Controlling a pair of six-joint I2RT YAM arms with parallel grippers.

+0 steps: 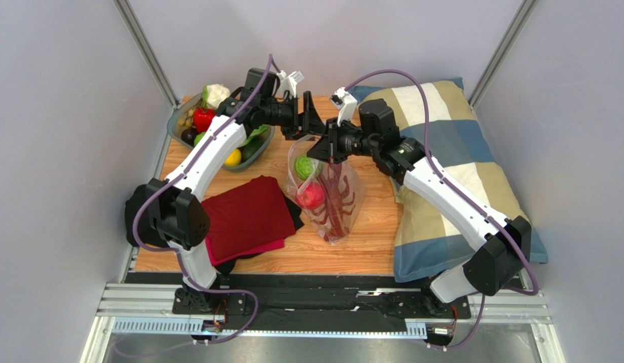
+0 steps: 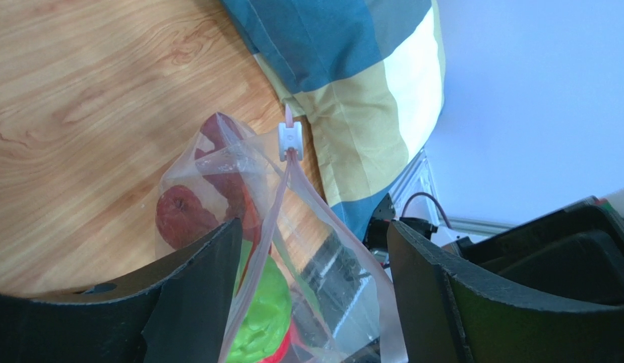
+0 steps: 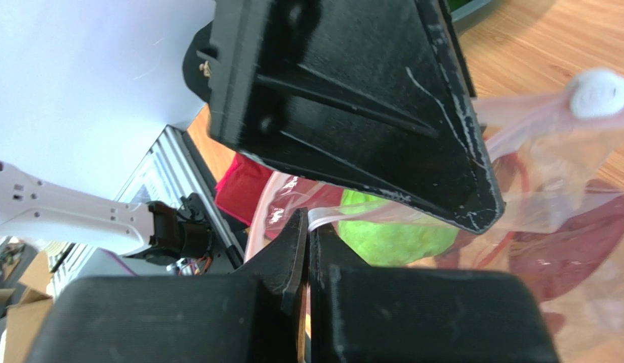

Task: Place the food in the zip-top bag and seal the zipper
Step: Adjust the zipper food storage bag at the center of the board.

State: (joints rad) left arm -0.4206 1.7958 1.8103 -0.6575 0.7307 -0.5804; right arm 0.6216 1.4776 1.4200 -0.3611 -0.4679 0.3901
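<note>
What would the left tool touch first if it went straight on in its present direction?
Probably the clear bag, whose pink zipper edge lies inside the open left tool; the white slider sits just ahead. Depth is unclear.

Table (image 1: 368, 249) is wood-grain, smooth, light satin sheen; zip-top bag (image 1: 351, 198) is thin clear plastic, crinkly, glossy with glare patches; zipper (image 2: 271, 227) is a pinkish translucent plastic strip; its slider (image 2: 290, 141) is white matt plastic; green ball (image 2: 263, 318) looks finely bumpy and dull through the film; red fruit (image 2: 179, 215) smooth, slightly shiny; lobster-like piece (image 1: 338, 208) dark red, finish hard to tell; folded cloth (image 1: 243, 215) dark-red fabric, matt, soft; pillow (image 1: 451, 151) woven checked cloth, matt; left gripper (image 2: 315, 225) fingers (image 3: 353, 98) hard black plastic, matt, scuffed pale along the edges; arm shells (image 1: 209, 155) glossy white plastic; rails (image 1: 141, 302) bare brushed metal; bin (image 1: 176, 121) grey opaque plastic.
</note>
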